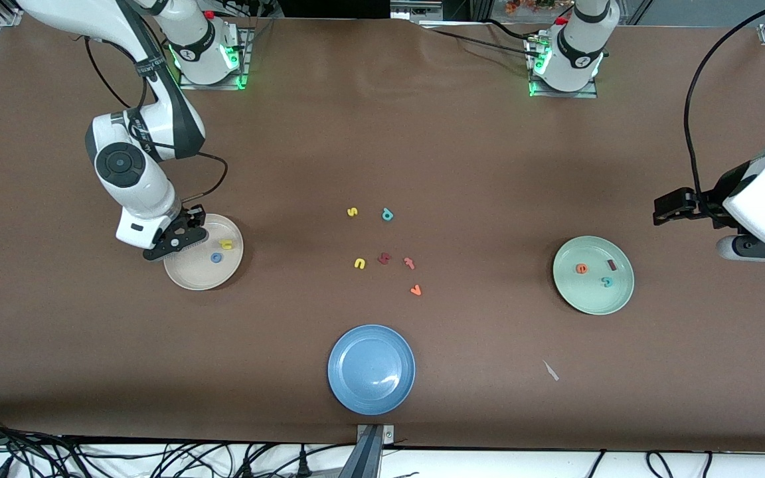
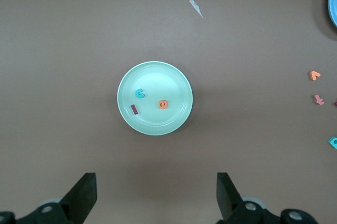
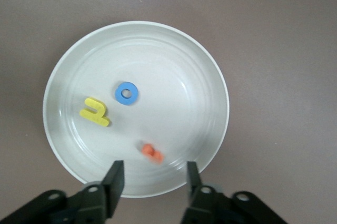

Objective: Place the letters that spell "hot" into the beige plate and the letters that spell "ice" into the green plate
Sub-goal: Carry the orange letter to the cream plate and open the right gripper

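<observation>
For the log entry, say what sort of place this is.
Probably a robot lab test bench, not a home. Two arms are bolted to a table covered in brown sheet, loose cables run along its edge, and foam letters and three plastic plates, such as the blue plate, are laid out for sorting.

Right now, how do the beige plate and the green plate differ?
The beige plate holds a yellow h, blue o and orange t; the green plate holds a dark red i, teal c and orange e. The right pincer hangs over beige; nothing is over green. Both are round and shallow.
</observation>
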Controlling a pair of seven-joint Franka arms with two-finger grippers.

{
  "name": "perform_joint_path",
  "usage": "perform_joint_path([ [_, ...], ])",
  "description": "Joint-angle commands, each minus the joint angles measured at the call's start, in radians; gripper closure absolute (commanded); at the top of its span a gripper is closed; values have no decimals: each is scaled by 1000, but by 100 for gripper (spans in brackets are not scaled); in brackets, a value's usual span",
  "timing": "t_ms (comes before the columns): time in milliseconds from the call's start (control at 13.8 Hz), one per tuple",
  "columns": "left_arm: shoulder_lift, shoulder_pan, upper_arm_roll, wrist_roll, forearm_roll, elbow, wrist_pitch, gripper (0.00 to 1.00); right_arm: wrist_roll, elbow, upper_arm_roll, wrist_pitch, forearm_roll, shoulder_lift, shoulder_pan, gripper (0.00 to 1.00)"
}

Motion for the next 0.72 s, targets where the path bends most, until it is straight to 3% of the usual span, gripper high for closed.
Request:
perform_joint_path([
  [0, -18, 2, 9, 25, -30, -12, -8, 0, -16, 11, 4, -62, 83, -37, 4, 21],
  [145, -18, 2, 9, 25, -30, -12, -8, 0, -13, 127, 13, -202, 198, -35, 4, 21],
  [507, -18, 2, 10, 25, -30, -12, -8, 0, -13, 363, 10, -456, 287, -38, 4, 21],
  [651, -18, 2, 10, 25, -31, -11, -8, 0, -7, 469, 8, -588, 296, -49, 4, 14],
])
